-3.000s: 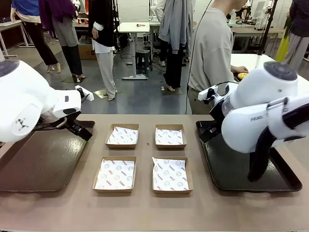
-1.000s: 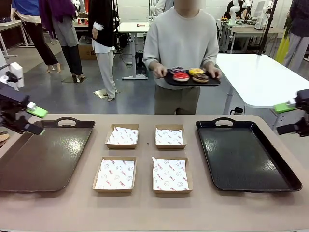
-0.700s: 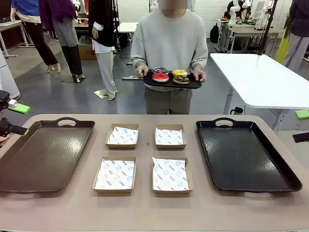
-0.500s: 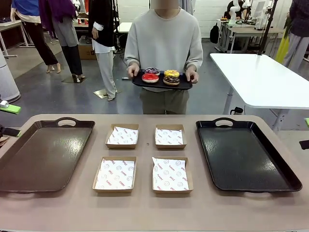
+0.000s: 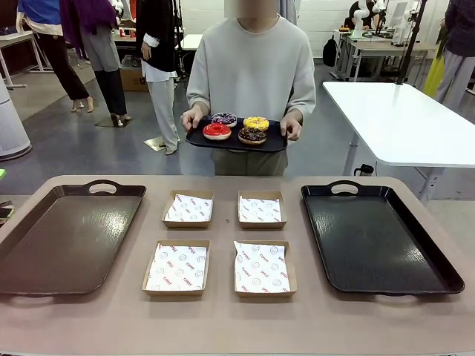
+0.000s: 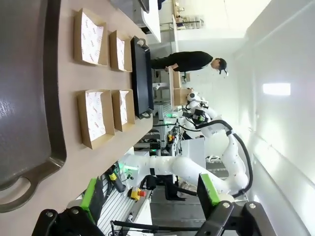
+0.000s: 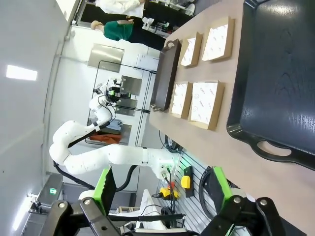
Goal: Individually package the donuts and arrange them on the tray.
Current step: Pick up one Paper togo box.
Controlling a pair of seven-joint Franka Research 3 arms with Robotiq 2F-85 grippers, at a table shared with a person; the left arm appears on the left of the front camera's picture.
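At the far side a person holds a small black tray with both hands. On it lie the donuts: red, purple-blue with sprinkles, yellow and chocolate. Several paper-lined cardboard boxes sit in the table's middle, all without donuts. A large dark tray lies to their left and another to their right, both bare. My left gripper is open off the table's left end, holding nothing. My right gripper is open off the right end, also holding nothing.
A white table stands behind on the right. Other people stand farther back in the room. The boxes and the left tray lie ahead of my left gripper; the right tray lies ahead of my right one.
The person has walked up to the table's far edge and lowered the tray of donuts. Both grippers have drawn outward, off the sides of the front view.
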